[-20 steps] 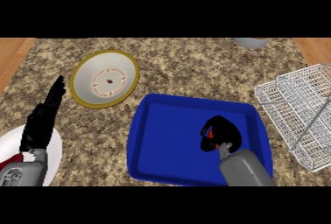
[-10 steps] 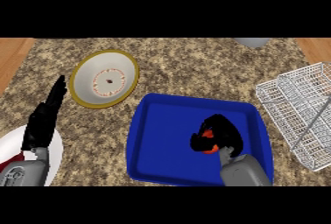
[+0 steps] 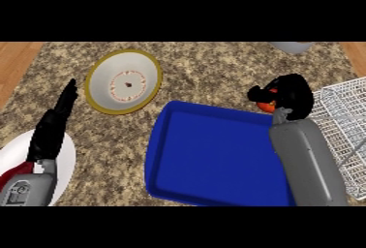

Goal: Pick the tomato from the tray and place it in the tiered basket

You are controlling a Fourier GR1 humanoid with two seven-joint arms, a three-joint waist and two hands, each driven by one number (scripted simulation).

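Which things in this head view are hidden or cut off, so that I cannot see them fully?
- Tomato: mostly hidden by the curled right hand.
- Tiered basket: cut off by the right edge; forearm covers part.
- Grey object: cut by the top edge.
- White plate: partly under the resting left hand.

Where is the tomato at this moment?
In the head view the tomato is at the right, held in the right hand above the blue tray's far corner, beside the wire basket.

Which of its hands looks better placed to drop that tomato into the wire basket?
The right hand: its fingers are curled round the tomato, above the blue tray's far corner, close beside the wire basket. The left hand rests open across the counter.
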